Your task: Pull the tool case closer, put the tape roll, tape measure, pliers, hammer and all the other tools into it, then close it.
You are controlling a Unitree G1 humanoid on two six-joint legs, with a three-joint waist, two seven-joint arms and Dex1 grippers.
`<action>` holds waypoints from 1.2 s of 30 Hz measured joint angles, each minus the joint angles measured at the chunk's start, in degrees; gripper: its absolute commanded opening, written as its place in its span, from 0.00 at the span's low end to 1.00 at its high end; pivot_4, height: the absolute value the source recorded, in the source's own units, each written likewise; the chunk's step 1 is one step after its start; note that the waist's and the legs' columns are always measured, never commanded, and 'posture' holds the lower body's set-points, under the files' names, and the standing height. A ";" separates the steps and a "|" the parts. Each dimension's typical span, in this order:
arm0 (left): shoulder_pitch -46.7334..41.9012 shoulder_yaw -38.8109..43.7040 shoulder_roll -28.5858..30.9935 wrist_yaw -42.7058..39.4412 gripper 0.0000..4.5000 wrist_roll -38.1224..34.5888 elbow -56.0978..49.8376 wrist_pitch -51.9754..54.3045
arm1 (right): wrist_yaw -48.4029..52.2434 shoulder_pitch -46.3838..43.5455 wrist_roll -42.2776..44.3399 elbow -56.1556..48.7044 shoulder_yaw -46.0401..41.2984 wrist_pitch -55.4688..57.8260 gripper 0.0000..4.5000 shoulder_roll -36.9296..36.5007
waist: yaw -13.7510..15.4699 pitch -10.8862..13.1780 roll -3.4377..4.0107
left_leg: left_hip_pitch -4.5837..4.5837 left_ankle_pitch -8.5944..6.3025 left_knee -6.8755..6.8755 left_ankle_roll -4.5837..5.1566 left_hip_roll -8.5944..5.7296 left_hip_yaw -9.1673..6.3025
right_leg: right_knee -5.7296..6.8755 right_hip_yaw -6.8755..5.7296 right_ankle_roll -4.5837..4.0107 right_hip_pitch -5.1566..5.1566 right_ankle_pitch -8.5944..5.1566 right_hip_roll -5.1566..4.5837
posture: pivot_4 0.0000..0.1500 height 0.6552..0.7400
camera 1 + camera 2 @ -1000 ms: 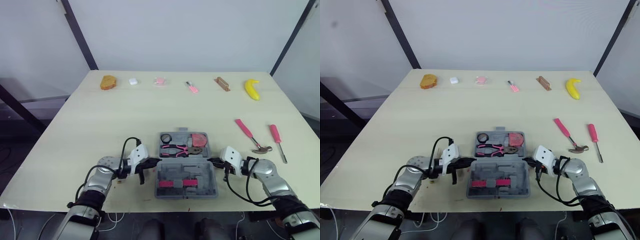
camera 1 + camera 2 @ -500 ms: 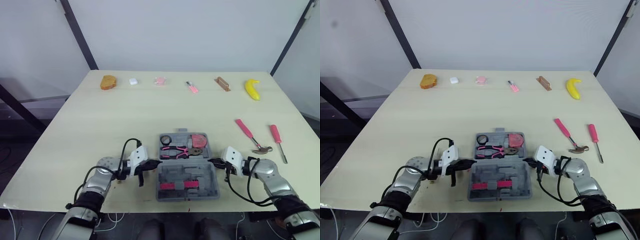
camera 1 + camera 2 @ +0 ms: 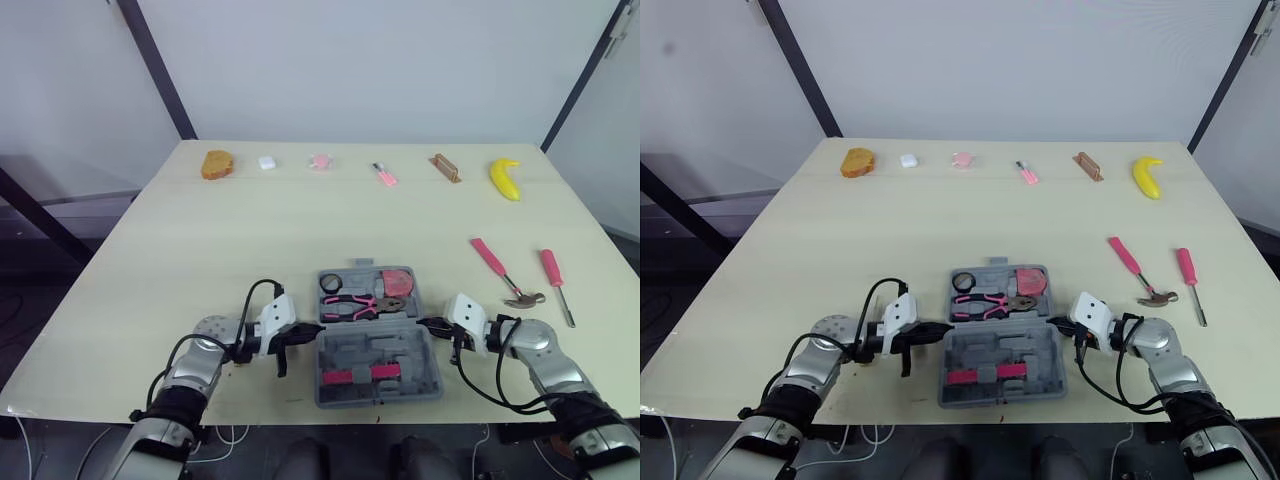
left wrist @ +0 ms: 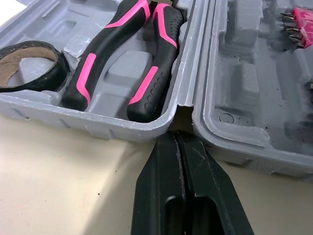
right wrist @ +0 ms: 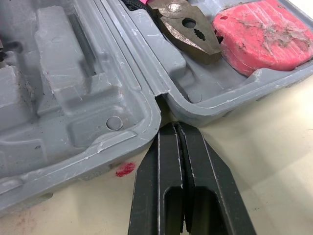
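The tool case (image 3: 375,335) lies with its lid folded flat on the surface (image 3: 250,230), right between the two grippers. The left gripper (image 4: 174,139) has its two black fingers pressed together with nothing between them. Its tip sits at the notch where the case's two halves meet, touching or all but touching the grey rim. The right gripper (image 5: 174,128) is likewise pressed together and empty, its tip at the matching notch on the case's other side. Just past the left gripper's tip, in the farther half of the case, lie the pliers (image 4: 155,63) with black and pink handles, and beside them, a little further off, the tape roll (image 4: 49,81). Just past the right gripper's tip are the pliers' metal jaws, and next to them the pink tape measure (image 5: 261,29) in its own recess. The nearer half of the case, between the two wrists, carries a pink bit strip (image 3: 360,375). Well beyond the right gripper and out to its right, the hammer (image 3: 505,273) and a pink-handled screwdriver (image 3: 555,280) lie on the surface outside the case. Far ahead of both grippers, along the back edge, are a piece of bread (image 3: 216,164), a wooden block (image 3: 445,167) and a banana (image 3: 505,178).
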 measured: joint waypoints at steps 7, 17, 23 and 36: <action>-1.23 0.00 -0.23 1.34 0.00 0.12 1.69 -0.37 | 0.10 0.00 0.00 -0.26 0.02 0.43 0.01 0.07 | 0.00 0.00 0.00 | 0.00 0.00 0.00 0.00 0.00 -0.01 | 0.01 -0.01 0.00 0.00 0.00 0.00 | 1.00 1.00; -1.63 -0.01 -0.21 1.86 0.00 0.15 2.29 -0.60 | 0.12 0.00 0.00 -0.58 0.04 1.01 0.01 0.30 | -0.05 0.00 0.00 | 0.00 0.00 0.00 0.00 0.00 -0.01 | 0.01 -0.01 0.00 0.00 0.00 0.00 | 1.00 1.00; -1.60 -0.02 -0.09 1.76 0.00 0.13 2.28 -0.60 | 0.08 0.00 -0.04 -0.58 0.03 1.01 0.01 0.43 | -0.06 0.00 0.00 | 0.00 0.00 0.00 0.00 0.00 -0.01 | 0.01 -0.01 0.00 0.00 0.00 0.01 | 1.00 1.00; -1.59 -0.02 0.20 1.66 0.00 0.18 2.77 -1.49 | -0.88 -0.11 -0.19 0.09 0.00 0.32 0.01 1.12 | -0.20 0.00 0.00 | 0.02 0.00 0.00 0.00 0.01 -0.01 | 0.02 0.00 0.00 0.00 0.00 0.02 | 1.00 1.00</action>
